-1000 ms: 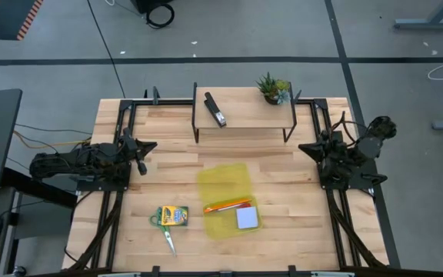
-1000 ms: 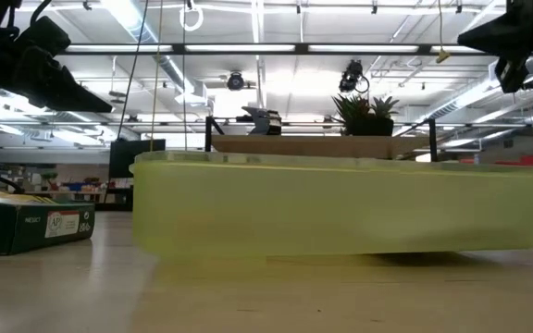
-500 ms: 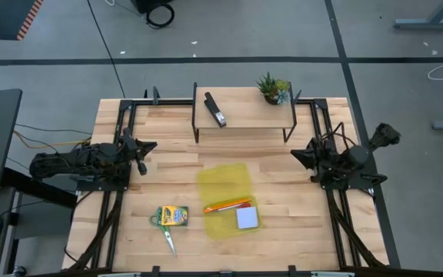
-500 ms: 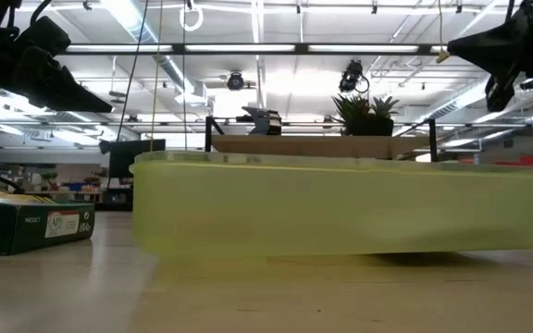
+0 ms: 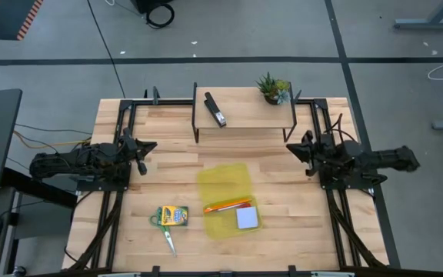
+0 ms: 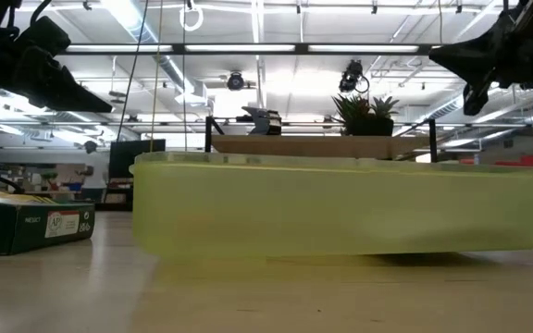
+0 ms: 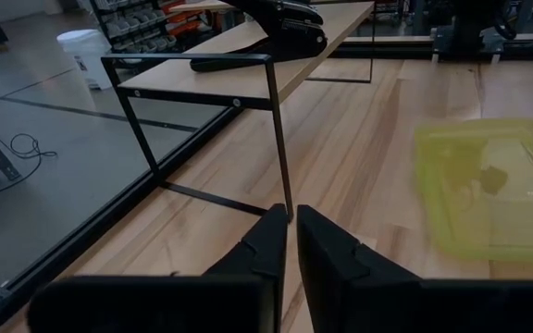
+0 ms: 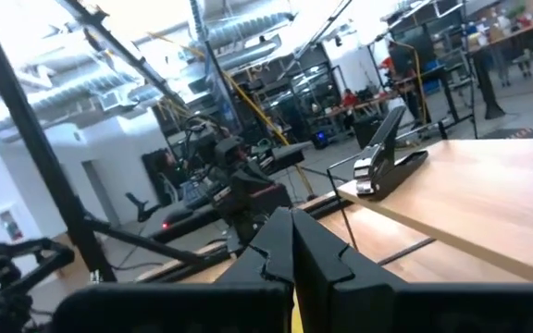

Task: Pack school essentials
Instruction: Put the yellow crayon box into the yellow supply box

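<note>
A translucent yellow case (image 5: 226, 200) lies open on the table's middle; it also fills the low view (image 6: 340, 205). Its near half holds thin orange pencils (image 5: 228, 205) and a pale lavender-blue notepad (image 5: 247, 218). The yellow-green crayon box (image 5: 173, 216) lies flat left of the case, with the green-handled scissors (image 5: 166, 233) beside it. My left gripper (image 5: 148, 146) is shut and empty at the table's left side. My right gripper (image 5: 291, 149) is shut and empty at the right side, above the table. The purple pen does not show.
A wooden shelf on a black wire frame (image 5: 244, 112) stands at the far edge, carrying a black stapler (image 5: 216, 110) and a small potted plant (image 5: 273, 88). Bare tabletop lies between the shelf and the case.
My right gripper has gone toward the table's middle, a little way in over the table, and its arm has stretched out level behind it. It stays shut. The left arm and all the things have kept still.
</note>
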Available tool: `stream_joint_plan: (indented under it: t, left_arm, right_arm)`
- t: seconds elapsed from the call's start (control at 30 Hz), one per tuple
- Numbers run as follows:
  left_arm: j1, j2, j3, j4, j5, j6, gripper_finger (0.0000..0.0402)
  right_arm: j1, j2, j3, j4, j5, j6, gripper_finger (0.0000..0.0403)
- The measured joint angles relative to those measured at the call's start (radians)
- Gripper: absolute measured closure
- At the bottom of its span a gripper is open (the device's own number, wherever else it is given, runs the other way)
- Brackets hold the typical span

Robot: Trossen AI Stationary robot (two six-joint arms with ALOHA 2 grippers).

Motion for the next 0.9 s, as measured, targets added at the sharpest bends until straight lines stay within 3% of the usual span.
stream_joint_plan:
  t: [0.3,0.43,0.63,0.9]
  left_arm:
    - [0.000,0.000,0.000,0.000,0.000,0.000,0.0372]
    - [0.000,0.000,0.000,0.000,0.000,0.000,0.0365]
    - [0.000,0.000,0.000,0.000,0.000,0.000,0.0365]
    - [0.000,0.000,0.000,0.000,0.000,0.000,0.0373]
  right_arm:
    - [-0.160,0.000,0.000,-0.033,-0.118,0.031,0.0397]
    - [-0.167,0.000,0.000,-0.053,-0.146,0.093,0.0397]
    - [-0.166,0.007,0.002,-0.225,-0.235,0.113,0.0397]
    - [-0.167,0.037,0.010,-0.243,-0.240,0.025,0.0397]
